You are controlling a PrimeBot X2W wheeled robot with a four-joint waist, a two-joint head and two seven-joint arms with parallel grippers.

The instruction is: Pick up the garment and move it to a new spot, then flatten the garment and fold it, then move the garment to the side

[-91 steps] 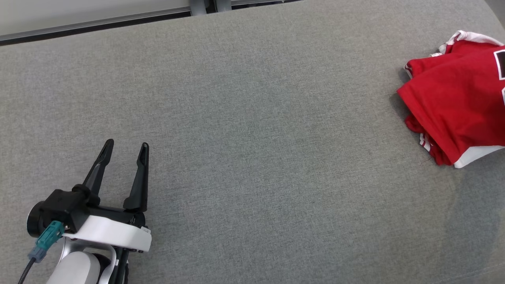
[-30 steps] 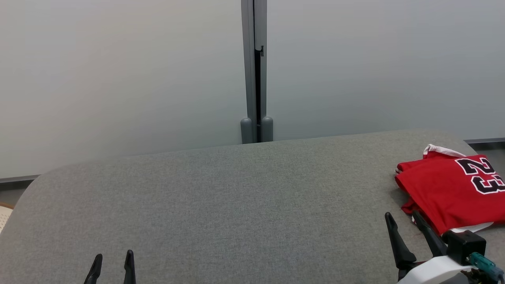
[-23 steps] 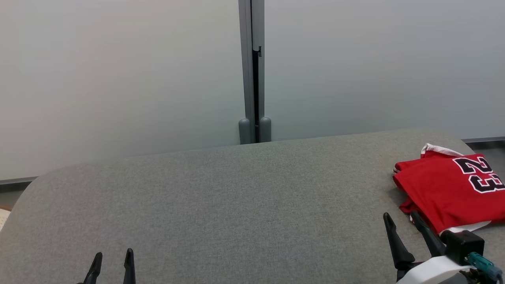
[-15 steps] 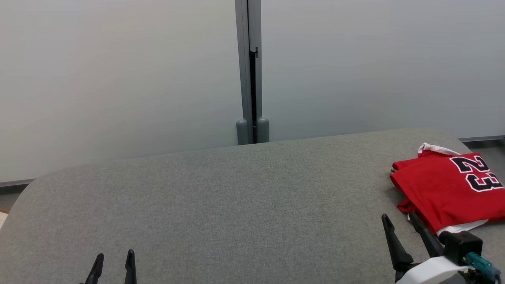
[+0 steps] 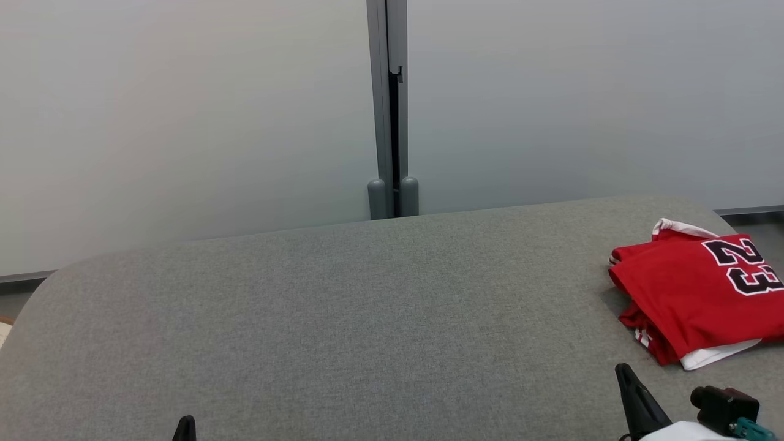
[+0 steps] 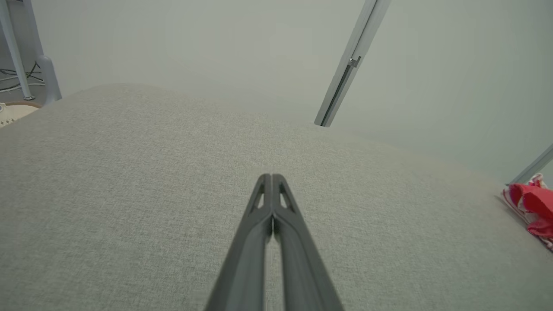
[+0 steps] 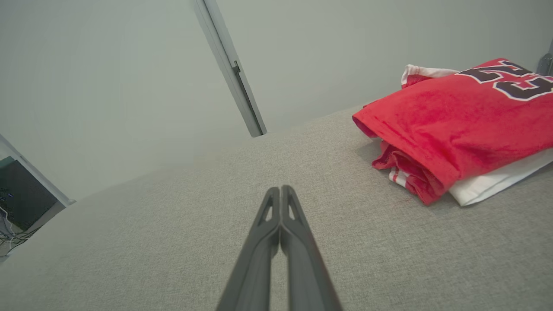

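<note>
Folded red garment [image 5: 698, 294] lies at R edge of grey surface [image 5: 367, 318], just ahead-right of right gripper [image 7: 281, 189], no contact; left gripper [image 6: 271, 177] well apart. Both grippers pinched fully together, empty.

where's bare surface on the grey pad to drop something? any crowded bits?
Bare: the grey pad from its left edge across the middle, back to the wall post, up to the red jersey. Crowded: far right, where the jersey lies, with the right end effector just in front of it.
</note>
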